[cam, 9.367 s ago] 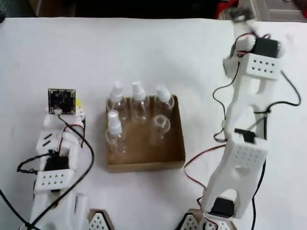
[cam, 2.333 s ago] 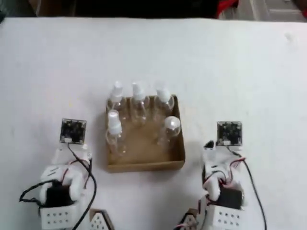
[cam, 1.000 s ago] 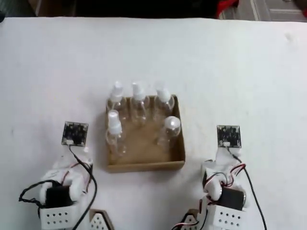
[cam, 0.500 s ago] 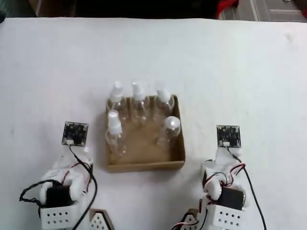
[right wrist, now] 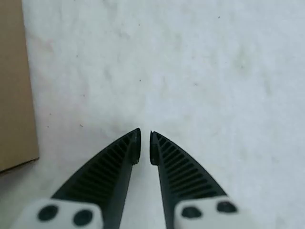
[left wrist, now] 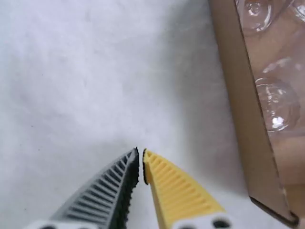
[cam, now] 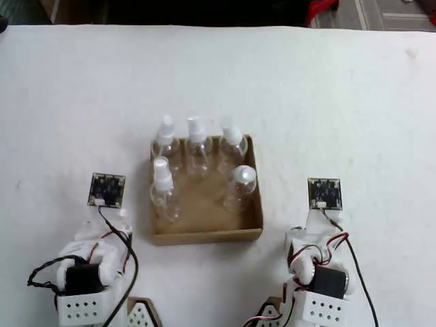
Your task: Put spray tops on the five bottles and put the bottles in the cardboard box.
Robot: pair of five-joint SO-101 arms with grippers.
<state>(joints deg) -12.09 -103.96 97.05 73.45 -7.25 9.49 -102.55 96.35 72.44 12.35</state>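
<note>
Since all five bottles (cam: 197, 151) stand topped inside the cardboard box (cam: 204, 236), nothing needs holding: left gripper (left wrist: 141, 151) and right gripper (right wrist: 145, 136) rest pinched together, empty, box between them. Looks done, I'd say.

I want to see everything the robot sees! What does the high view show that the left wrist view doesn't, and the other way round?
The high view gives you the left arm and the right arm, the whole cardboard box from above, and five bottles in it with white tops. The left wrist view gives you instead the left end effector up close: a grey finger and a yellow finger, tips together over the table. Both share the white table, the box and clear bottles inside it.
</note>
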